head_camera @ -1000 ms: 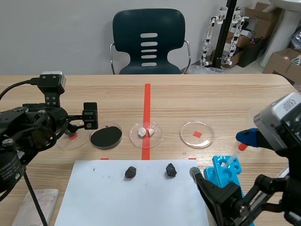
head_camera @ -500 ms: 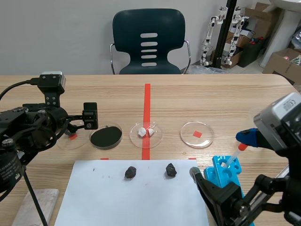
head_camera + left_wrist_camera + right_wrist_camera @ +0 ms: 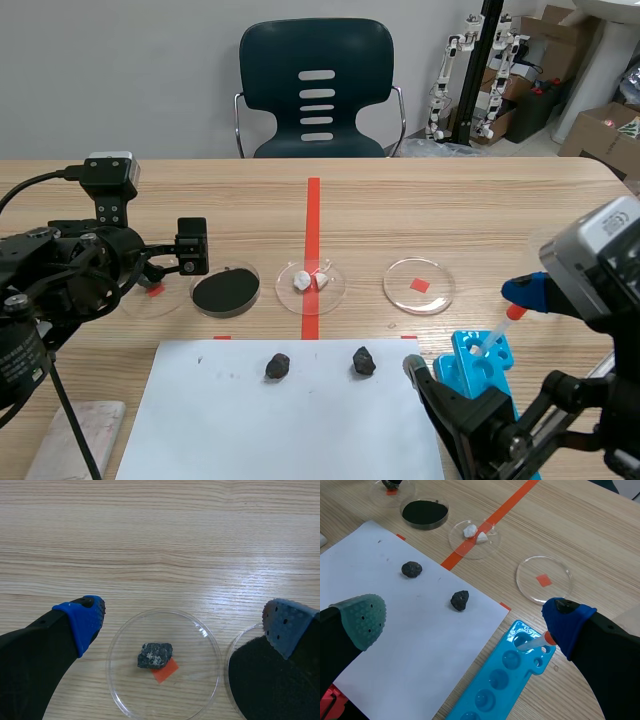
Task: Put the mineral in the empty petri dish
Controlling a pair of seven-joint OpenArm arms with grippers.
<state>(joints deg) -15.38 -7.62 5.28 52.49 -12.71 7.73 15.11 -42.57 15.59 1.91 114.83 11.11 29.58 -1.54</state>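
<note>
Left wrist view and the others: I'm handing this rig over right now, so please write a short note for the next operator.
Left gripper: open, holding nothing, above the leftmost dish.
Right gripper: open, holding nothing, above the blue tray.
Done: one mineral lies in the leftmost dish, free of the fingers.
Elsewhere: the left rock and the right rock lie on the paper; the right-hand dish is empty.
Left to do: probably just withdrawing the left arm.

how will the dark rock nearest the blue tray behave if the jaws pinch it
The dark, lumpy mineral chunk looks rigid, so it probably won't deform. Its irregular, angular faces suggest it could twist when pinched rather than roll far. It lies on the white paper sheet, which might slide if the chunk is pushed.
</note>
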